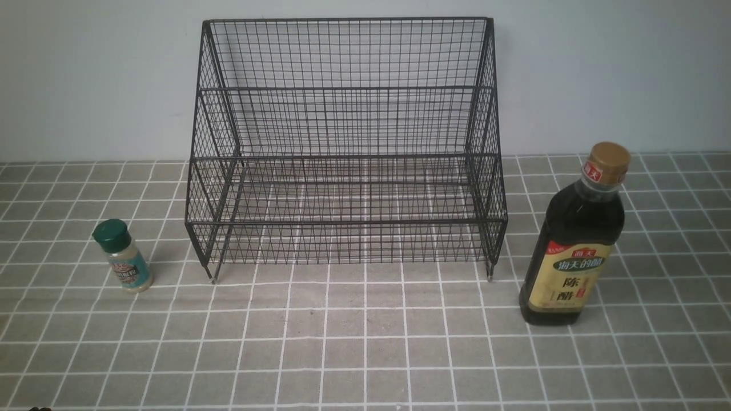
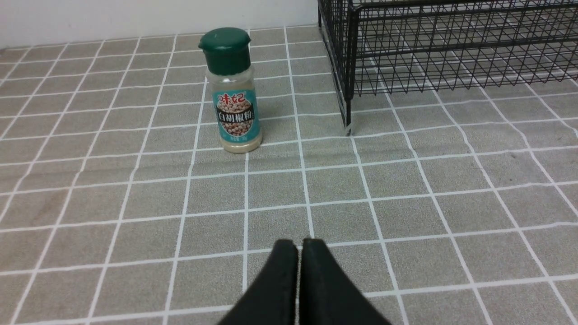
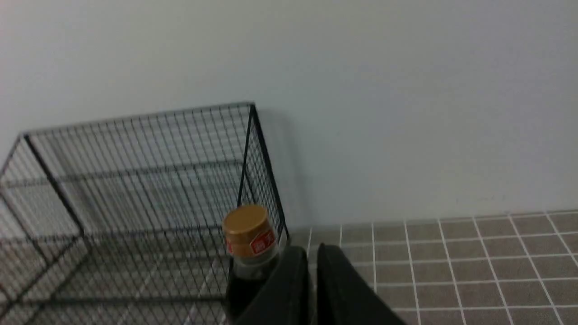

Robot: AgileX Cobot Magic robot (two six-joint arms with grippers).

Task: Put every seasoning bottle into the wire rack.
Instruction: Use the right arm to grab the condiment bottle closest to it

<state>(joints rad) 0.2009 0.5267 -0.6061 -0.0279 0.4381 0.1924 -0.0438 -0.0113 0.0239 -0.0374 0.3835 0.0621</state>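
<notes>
The black wire rack (image 1: pixel 345 155) stands against the back wall with nothing in it. A small clear shaker (image 1: pixel 123 258) with a green cap stands upright on the tiled cloth, left of the rack. The tall dark vinegar bottle (image 1: pixel 575 245) with a gold cap stands to the rack's right. Neither gripper shows in the front view. In the left wrist view, my left gripper (image 2: pixel 300 241) is shut and empty, well short of the shaker (image 2: pixel 235 101). My right gripper (image 3: pixel 312 247) has a narrow gap between its jaws, holds nothing, and is still well short of the vinegar bottle.
A grey tiled cloth (image 1: pixel 365 342) covers the table, and a plain wall (image 1: pixel 85 74) rises behind it. The rack's short front legs (image 2: pixel 347 128) rest on the cloth near the shaker.
</notes>
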